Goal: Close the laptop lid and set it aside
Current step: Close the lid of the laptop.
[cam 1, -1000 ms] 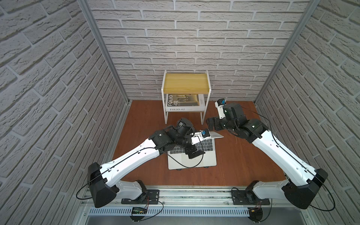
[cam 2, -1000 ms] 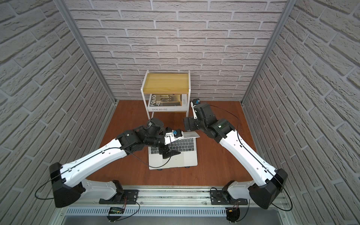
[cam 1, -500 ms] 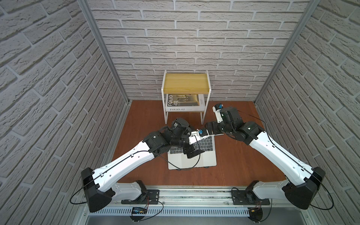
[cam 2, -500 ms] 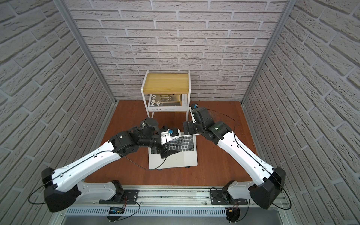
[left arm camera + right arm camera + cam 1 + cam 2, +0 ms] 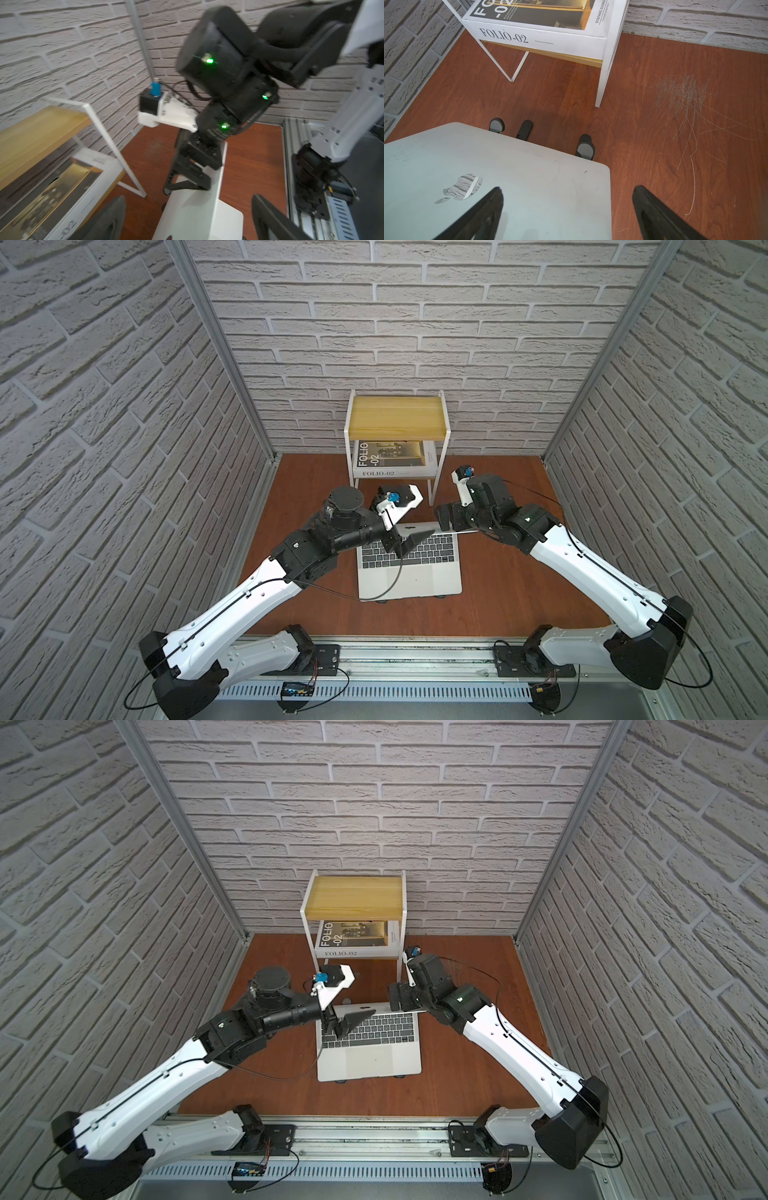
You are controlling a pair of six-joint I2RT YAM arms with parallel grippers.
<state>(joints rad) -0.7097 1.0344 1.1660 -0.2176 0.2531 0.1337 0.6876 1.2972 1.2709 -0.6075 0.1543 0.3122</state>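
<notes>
**Two open grippers close in on a raised laptop lid**

The right gripper, its black fingers spread wide and clasping nothing, hangs over the robot's-right corner of the laptop lid, the silver-white hinged panel bearing a grey apple logo. One finger lies over the shell beside the logo and the other lies over bare table past the lid's side edge. Whether either touches the shell cannot be told.

The left gripper, equally wide and empty, hovers above the dark grey keys near the lid's other end. The thin silver-white laptop sits mid-table on the red-brown wooden tabletop. Dark grey stand feet show past the lid's shelf-side edge. In both top views the lid appears nearly edge-on, raised clear of the keyboard. Behind it stands a white metal-framed shelf with a yellow wooden top.

The step in hand appears to be lowering the lid. It should go best as a slow push with a finger laid flat near the free edge, not a pinch, and pressed evenly so the panel does not twist. The left fingers need to be clear of the keys before the lid comes down, or they risk being trapped. The laptop may skid on its stand, so a gentle pace matters. Open tabletop on the robot's right looks the likeliest place to set it aside.
</notes>
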